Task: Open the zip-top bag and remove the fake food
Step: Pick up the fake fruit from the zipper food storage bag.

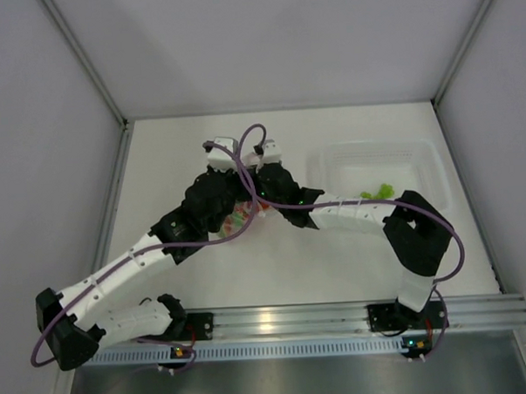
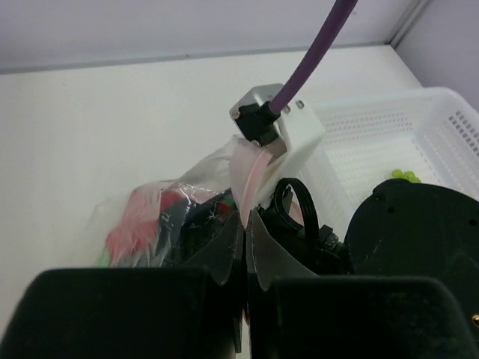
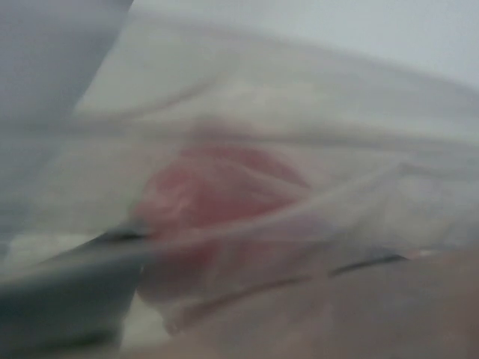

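One tub (image 1: 416,158) flanks the zip-top bag (image 2: 142,217), left gripper (image 2: 245,218) pinching it.

The bag (image 1: 240,217) hangs over mid-desk (image 1: 188,279), under the spot where the two arms meet. The left pincer (image 2: 245,224) reaches it from the near left and is clamped on its zip edge, which stands up above the rest of the bag. The right pincer (image 1: 263,197) comes in from the right, just beside the left one; it is wide open. The food (image 2: 138,221) sits inside the bag, on the side left of the zip edge. The tub (image 1: 427,159) stands right of the bag, apart from it, toward the desk's right edge. One piece (image 1: 378,192) lies in the tub, near its front wall.
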Action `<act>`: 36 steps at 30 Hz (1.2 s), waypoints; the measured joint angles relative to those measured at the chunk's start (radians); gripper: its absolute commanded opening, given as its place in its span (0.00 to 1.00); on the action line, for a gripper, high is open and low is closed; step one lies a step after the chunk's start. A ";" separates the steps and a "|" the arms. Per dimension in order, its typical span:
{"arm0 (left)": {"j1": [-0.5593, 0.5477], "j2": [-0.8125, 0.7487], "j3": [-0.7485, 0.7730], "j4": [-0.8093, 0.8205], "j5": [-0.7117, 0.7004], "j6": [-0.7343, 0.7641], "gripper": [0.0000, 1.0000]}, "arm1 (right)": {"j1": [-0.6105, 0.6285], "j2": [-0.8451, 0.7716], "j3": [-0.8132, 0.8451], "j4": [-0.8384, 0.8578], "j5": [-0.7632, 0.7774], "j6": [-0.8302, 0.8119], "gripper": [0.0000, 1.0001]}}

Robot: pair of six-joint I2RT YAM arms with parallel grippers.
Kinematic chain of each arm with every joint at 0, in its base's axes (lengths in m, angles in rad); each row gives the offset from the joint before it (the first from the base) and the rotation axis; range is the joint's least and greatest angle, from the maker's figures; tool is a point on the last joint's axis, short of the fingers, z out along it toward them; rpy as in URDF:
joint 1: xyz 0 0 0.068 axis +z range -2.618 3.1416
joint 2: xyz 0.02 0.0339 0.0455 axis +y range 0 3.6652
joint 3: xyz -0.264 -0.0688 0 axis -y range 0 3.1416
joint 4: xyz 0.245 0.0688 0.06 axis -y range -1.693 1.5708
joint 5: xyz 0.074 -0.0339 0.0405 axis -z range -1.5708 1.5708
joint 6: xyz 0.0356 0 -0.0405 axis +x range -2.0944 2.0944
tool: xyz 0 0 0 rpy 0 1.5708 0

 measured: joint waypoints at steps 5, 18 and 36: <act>0.001 0.008 -0.124 0.081 0.099 -0.037 0.00 | -0.002 0.002 -0.083 0.058 -0.008 0.030 0.00; -0.036 -0.011 -0.356 0.344 0.217 -0.156 0.00 | -0.092 -0.108 -0.177 -0.092 -0.101 0.237 0.00; -0.154 0.026 -0.394 0.367 -0.061 -0.338 0.00 | -0.103 -0.215 -0.236 -0.261 -0.041 0.194 0.00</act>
